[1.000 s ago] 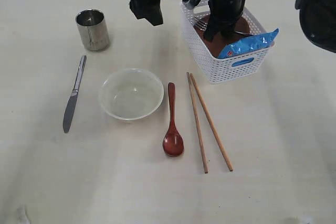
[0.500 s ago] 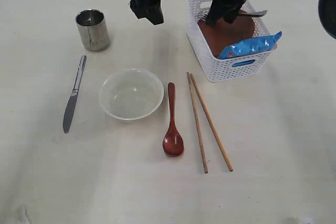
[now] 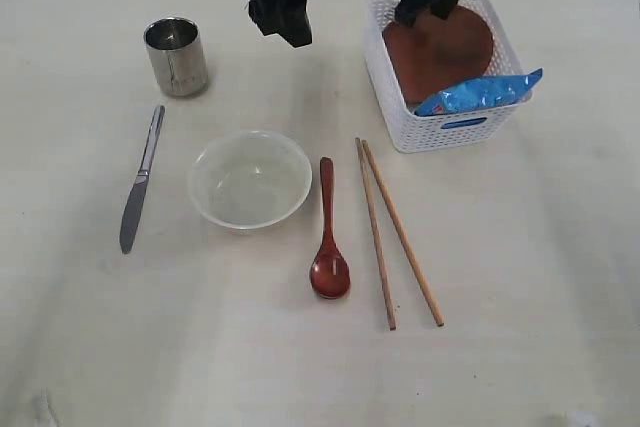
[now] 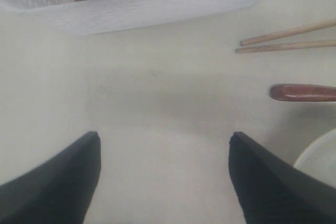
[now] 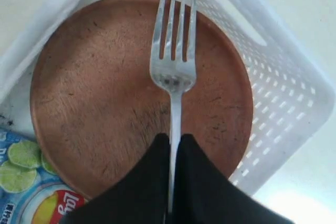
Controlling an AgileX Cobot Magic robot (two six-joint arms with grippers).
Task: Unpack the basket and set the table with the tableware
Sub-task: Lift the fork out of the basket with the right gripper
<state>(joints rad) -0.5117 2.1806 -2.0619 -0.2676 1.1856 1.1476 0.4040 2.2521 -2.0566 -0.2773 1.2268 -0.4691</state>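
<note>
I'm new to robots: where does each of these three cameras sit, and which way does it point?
Exterior view: above the table, looking down on it; the left gripper and right gripper enter at the top.
Left wrist view: on the left arm, facing bare table beside the basket; its open gripper's fingers show.
Right wrist view: on the right arm, facing the plate in the basket; its gripper is shut on the fork.
Shared: all three show basket and plate.

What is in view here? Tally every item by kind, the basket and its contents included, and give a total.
Steel cup: 1
Steel knife: 1
Steel fork: 1
White bowl: 1
Wooden spoon: 1
Chopsticks: 2
Brown plate: 1
Blue crisp packet: 1
White basket: 1
Total: 10
</note>
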